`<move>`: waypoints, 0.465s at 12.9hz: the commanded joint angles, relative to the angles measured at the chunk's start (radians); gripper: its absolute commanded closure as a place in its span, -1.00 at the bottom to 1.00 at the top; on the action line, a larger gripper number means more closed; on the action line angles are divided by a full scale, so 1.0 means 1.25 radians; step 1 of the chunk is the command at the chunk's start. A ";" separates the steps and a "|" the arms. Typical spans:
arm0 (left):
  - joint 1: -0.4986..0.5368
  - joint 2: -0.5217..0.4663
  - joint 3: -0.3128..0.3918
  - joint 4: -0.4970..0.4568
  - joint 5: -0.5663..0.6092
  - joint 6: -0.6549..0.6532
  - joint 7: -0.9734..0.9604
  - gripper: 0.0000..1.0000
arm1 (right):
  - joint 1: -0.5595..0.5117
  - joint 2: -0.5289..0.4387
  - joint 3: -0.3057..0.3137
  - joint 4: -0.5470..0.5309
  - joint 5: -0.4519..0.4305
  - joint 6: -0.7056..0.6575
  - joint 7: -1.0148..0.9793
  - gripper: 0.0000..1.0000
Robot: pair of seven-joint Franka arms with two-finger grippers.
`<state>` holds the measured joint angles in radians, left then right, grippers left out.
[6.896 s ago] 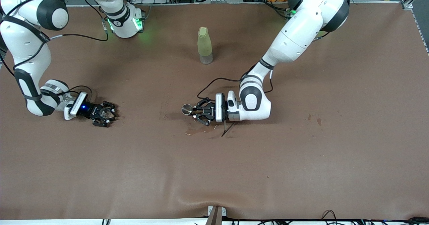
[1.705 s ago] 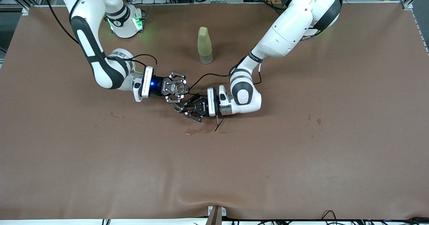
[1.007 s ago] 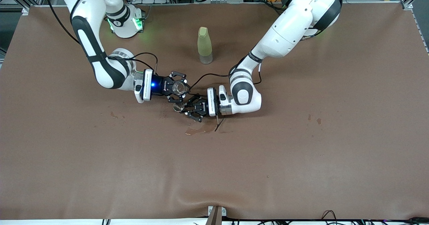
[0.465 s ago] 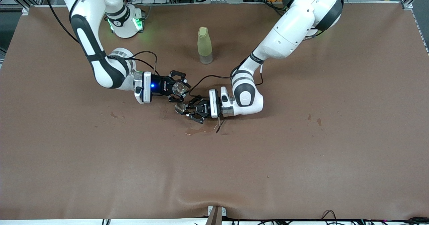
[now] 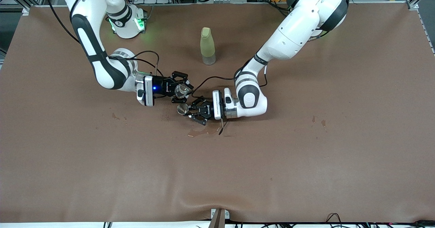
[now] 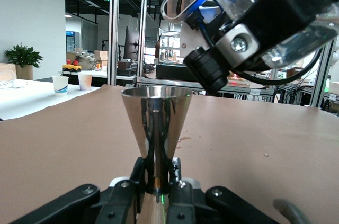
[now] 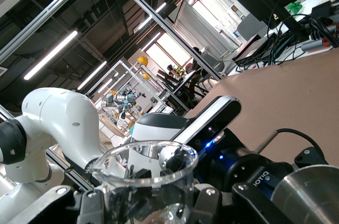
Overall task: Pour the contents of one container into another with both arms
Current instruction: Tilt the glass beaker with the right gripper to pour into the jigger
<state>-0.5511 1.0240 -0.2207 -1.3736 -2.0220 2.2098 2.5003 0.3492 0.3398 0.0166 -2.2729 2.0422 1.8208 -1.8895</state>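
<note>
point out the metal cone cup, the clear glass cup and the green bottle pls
metal cone cup (image 6: 156, 123): left wrist view, cone wall.
clear glass cup (image 7: 144, 176): right wrist view, side wall under rim.
green bottle (image 5: 207, 46): front view, mid body.

this is a robotics lab in an open industrial hall. two white jointed arms (image 5: 292, 34) stand bolted at the edge of a wide counter (image 5: 306, 160) under a brown cover, with power strips and cables along that edge. aluminium frame posts (image 6: 112, 25) rise around it, strip lights (image 7: 50, 54) hang from a high ceiling, and other counters, monitors and another small robot arm (image 7: 123, 98) stand farther off.
</note>
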 commanded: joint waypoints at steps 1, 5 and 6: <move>-0.001 -0.002 -0.003 -0.006 -0.010 -0.009 0.028 1.00 | 0.008 -0.021 0.000 -0.009 0.014 0.003 0.063 1.00; 0.000 -0.004 -0.003 -0.007 -0.010 -0.009 0.028 1.00 | 0.008 -0.021 0.000 -0.010 0.014 0.002 0.139 1.00; 0.002 -0.004 -0.003 -0.008 -0.010 -0.009 0.028 1.00 | 0.008 -0.021 -0.001 -0.010 0.014 0.003 0.155 1.00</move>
<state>-0.5534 1.0240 -0.2209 -1.3768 -2.0220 2.2098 2.5048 0.3492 0.3397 0.0175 -2.2729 2.0422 1.8193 -1.7424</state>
